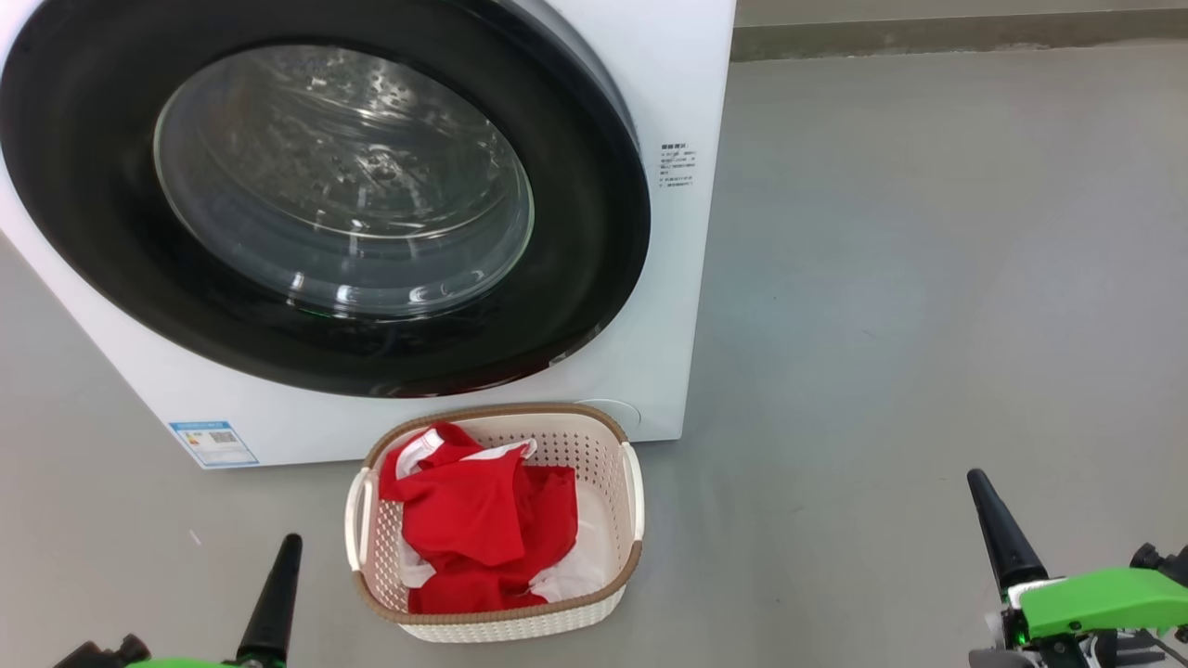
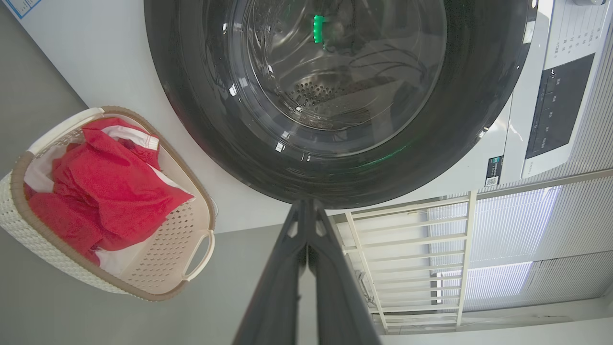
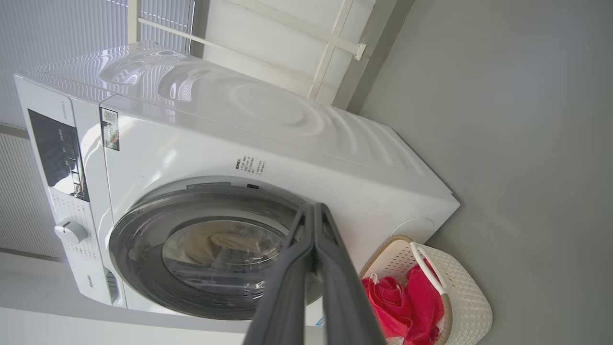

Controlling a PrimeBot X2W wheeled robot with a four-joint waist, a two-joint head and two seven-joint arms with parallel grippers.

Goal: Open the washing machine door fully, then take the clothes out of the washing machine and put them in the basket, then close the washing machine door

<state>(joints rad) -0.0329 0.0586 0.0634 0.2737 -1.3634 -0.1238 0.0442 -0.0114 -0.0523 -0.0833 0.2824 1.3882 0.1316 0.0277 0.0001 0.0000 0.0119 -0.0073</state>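
My washing machine (image 1: pixel 668 232) has a smooth, glossy white shell, and its top mirrors the window blinds in wavy streaks. On its front, the washing machine door (image 1: pixel 585 269) has a wide glossy black rim around clear, glinting glass. Behind that glass the drum (image 2: pixel 318 93) is shiny perforated metal. A paper-looking label (image 1: pixel 213 443) sits at the machine's lower corner. In front of the machine, the basket (image 1: pixel 605 482) is matt cream perforated plastic with a brown woven-look rim. The clothes (image 1: pixel 473 520) in it are soft red cloth with white parts. The floor (image 1: pixel 928 278) around the machine is smooth matt grey. My left gripper (image 2: pixel 306 203) and right gripper (image 3: pixel 313 207) have dark, matt, plastic-looking fingers.
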